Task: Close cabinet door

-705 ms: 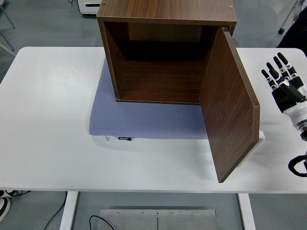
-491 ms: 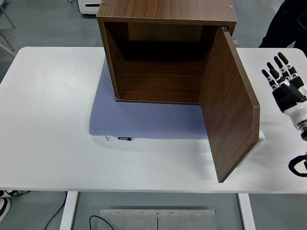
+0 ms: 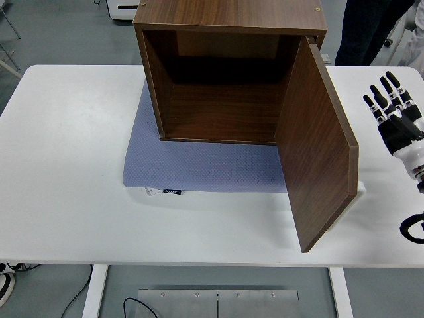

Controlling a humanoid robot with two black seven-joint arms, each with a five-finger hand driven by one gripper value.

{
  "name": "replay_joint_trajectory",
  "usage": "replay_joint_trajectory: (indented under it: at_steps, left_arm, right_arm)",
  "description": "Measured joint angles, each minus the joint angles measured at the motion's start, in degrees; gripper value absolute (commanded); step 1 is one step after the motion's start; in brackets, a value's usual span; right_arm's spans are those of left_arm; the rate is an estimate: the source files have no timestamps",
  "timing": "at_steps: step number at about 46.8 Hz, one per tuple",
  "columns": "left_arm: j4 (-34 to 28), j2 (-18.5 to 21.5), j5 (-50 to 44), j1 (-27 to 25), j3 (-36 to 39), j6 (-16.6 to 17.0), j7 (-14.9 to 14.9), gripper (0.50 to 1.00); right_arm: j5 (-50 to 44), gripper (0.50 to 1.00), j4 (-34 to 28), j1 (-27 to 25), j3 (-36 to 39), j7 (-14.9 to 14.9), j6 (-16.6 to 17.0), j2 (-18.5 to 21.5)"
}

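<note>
The cabinet [image 3: 228,69] sits at the far middle of the table [image 3: 66,172] on a blue-grey mat [image 3: 199,165], its open front facing me and its inside bare. Its door [image 3: 317,146] is hinged on the right side and swung wide, reaching out toward the near right part of the table — not yet closed at all. My right hand [image 3: 395,119] hovers near the right edge of the table, beside the door's outer face but apart from it, fingers straight and spread, holding nothing. My left hand is out of view. A person's dark legs [image 3: 363,30] stand beyond the far right corner.

The risk, as I judge it: if I push the door near its hinge or too hard, the whole cabinet may slide or twist on the mat rather than the door swinging shut. My fingertips could also slip off the door's edge — or get caught between door and frame as it closes.
</note>
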Motion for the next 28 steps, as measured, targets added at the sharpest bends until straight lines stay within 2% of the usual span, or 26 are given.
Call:
replay_joint_trajectory:
  at_steps: [28]
  left_arm:
    - [0.0, 0.0, 0.0, 0.0, 0.0, 0.1, 0.0, 1.000]
  right_arm:
    - [0.0, 1.000, -0.1, 0.1, 0.0, 0.0, 0.0, -1.0]
